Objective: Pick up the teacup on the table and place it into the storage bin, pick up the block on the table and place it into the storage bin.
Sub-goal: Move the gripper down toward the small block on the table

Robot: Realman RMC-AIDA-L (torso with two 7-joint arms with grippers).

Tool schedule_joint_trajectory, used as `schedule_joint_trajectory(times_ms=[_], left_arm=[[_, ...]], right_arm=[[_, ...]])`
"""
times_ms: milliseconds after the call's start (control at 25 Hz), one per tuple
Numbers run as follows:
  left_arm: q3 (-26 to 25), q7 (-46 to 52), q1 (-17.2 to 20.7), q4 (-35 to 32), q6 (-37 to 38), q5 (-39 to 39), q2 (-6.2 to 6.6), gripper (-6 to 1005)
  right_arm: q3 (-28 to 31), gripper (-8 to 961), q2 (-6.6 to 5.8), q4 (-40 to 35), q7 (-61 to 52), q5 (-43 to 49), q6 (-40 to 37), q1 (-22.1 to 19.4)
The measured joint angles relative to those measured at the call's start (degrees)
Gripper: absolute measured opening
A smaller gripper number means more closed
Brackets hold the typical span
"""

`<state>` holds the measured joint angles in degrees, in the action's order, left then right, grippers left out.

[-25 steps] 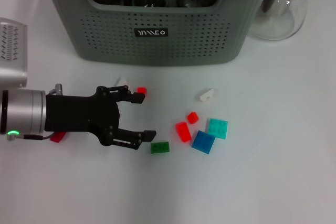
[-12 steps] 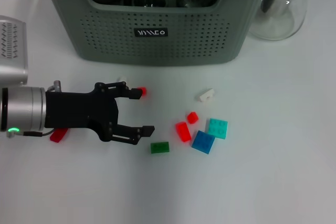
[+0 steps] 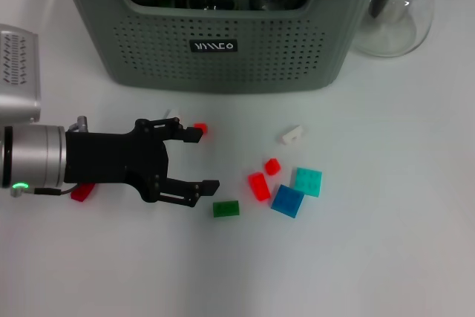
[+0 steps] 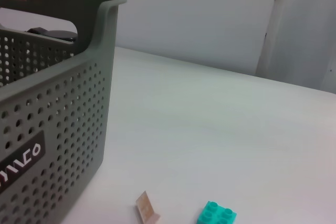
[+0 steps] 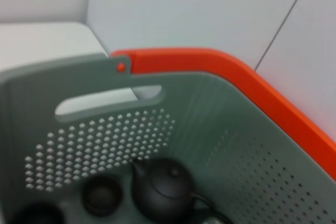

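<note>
Black and spread wide, the left gripper (image 3: 194,159) lies low over the white table (image 3: 371,257), reaching in from the robot's left with nothing between its fingers. One fingertip sits just beside a small red block (image 3: 200,129); the other ends just short of a green block (image 3: 226,208), whose long axis runs roughly along the gripper's reach. A white piece (image 3: 173,115) peeks out behind the upper finger. Farther along the same line lie more red blocks (image 3: 259,185), a blue block (image 3: 287,200), a teal block (image 3: 306,181) and a white block (image 3: 292,134).

The storage bin (image 3: 223,50) stands beyond the gripper, already holding dark teaware, including a teapot (image 5: 160,188). A glass pitcher (image 3: 397,12) stands beside it.

The left arm is plainly the nearer one. The right gripper itself is unseen, though its wrist camera looks down into the bin.
</note>
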<state>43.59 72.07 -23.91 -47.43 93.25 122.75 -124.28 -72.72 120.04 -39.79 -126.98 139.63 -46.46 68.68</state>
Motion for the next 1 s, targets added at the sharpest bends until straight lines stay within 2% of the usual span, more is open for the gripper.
schedule_joint_trajectory(times_ms=[160,320,440,560,680,880,1000], left_arm=[[0.0,0.0,0.0,0.0,0.0,0.3,0.00,920],[0.0,0.0,0.0,0.0,0.1,0.4,0.00,920],[0.0,0.0,0.1,0.0,0.2,0.4,0.00,920],[0.0,0.0,0.1,0.0,0.1,0.5,0.00,920],[0.0,-0.1,0.2,0.0,0.2,0.5,0.00,920],[0.0,-0.1,0.2,0.0,0.4,0.5,0.00,920],[0.0,-0.1,0.2,0.1,0.5,0.5,0.00,920]], right_arm=[[2.7,834,-0.70,-11.0,0.0,-4.7,-8.2,-4.6],[9.0,845,-1.89,-21.8,0.6,-11.0,-20.9,-9.5],[12.9,847,-4.06,-26.5,3.3,-18.4,-31.9,-13.1],[16.3,841,-6.34,-27.9,6.1,-24.2,-42.4,-15.8],[18.4,838,-7.74,-27.9,9.4,-26.7,-52.0,-18.6],[18.4,838,-8.46,-28.0,11.9,-24.4,-62.1,-22.4],[17.4,838,-7.35,-27.5,11.5,-18.5,-63.9,-23.5]])
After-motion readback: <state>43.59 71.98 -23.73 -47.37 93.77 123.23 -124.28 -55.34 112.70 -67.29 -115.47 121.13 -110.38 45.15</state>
